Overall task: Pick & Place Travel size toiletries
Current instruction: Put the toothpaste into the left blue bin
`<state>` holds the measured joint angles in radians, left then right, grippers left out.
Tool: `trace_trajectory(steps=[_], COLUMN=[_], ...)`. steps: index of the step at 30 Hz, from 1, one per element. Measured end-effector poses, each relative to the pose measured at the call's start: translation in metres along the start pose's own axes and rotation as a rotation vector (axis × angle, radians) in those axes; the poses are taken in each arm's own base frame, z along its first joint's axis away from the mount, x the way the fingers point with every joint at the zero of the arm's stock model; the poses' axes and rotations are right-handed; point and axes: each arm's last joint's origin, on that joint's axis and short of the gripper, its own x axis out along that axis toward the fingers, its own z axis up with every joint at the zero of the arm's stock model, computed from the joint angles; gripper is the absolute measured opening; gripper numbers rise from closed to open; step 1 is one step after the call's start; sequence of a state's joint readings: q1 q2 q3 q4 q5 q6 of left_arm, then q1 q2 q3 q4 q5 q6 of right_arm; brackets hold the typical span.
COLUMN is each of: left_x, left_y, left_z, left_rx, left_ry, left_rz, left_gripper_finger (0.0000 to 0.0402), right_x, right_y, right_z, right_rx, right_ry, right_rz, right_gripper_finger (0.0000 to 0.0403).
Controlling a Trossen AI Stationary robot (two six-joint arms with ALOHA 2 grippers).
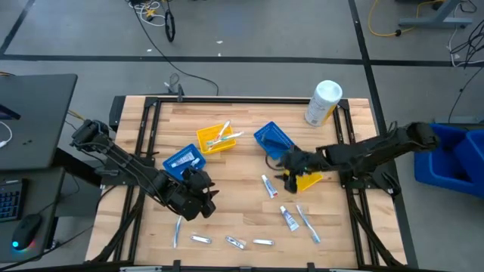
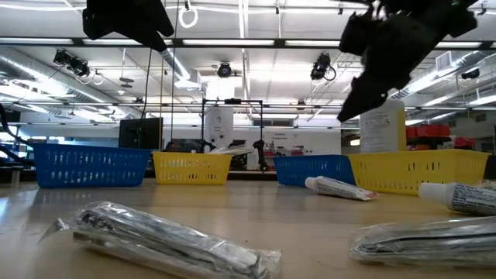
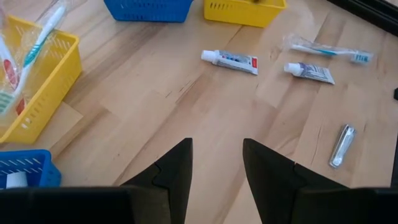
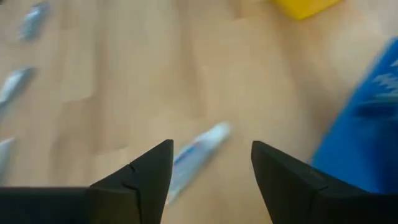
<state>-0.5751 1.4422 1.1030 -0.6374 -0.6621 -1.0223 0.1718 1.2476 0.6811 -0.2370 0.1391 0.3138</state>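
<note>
The right hand point(image 1: 287, 168) is positioned over the middle of the bench point(image 1: 249, 128), between a blue bin point(image 1: 272, 137) and a yellow bin point(image 1: 310, 181). In the right wrist view its two fingers point(image 4: 146, 177) are seen spread apart with nothing between them; a toothpaste tube point(image 4: 196, 152) lies on the bench beyond the gap, not gripped. In the high view this tube point(image 1: 268, 186) is located just beside the right hand.

The left hand point(image 1: 198, 198) is held above the front left part of the bench. Its fingers point(image 3: 177, 168) are parted and empty.

The remaining toiletries are distributed as follows. A second tube point(image 1: 289, 218) and a wrapped toothbrush point(image 1: 308, 224) lie near the front right. Three small silver packets point(image 1: 231, 242) are lined up along the front edge, and a wrapped item point(image 1: 177, 230) lies at the front left. Toothbrushes point(image 1: 224, 137) rest in a second yellow bin point(image 1: 214, 140). A white item is contained in a second blue bin point(image 1: 184, 161).

A white cylindrical container point(image 1: 324, 102) stands at the rear right corner.
</note>
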Motion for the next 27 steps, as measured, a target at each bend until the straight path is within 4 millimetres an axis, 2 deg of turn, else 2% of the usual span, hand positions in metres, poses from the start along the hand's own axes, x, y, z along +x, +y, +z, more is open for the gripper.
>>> trace_trajectory(steps=[7,12,15,20,27], left_x=[0.0,0.0,0.0,0.0,0.0], left_y=[0.0,0.0,0.0,0.001,0.0], left_z=[0.0,0.001,0.001,0.001,0.001], left_rx=[0.009,0.008,0.011,0.01,0.009], left_ry=[-0.007,-0.032,-0.038,-0.039,-0.033], left_rz=[0.004,0.019,0.022,0.022,0.019], left_gripper_finger=[0.0149,0.0149,0.0149,0.0149,0.0149], right_x=[-0.007,0.003,0.015,0.036,0.049], right_y=[0.056,0.088,0.097,0.106,0.104], right_z=[-0.027,-0.058,-0.075,-0.09,-0.092], right_rx=[0.03,0.069,0.091,0.11,0.141], right_ry=[0.093,0.225,0.295,0.332,0.334], right_rz=[0.171,0.187,0.151,0.13,0.103], right_gripper_finger=[0.022,0.0215,0.0217,0.0222,0.0205])
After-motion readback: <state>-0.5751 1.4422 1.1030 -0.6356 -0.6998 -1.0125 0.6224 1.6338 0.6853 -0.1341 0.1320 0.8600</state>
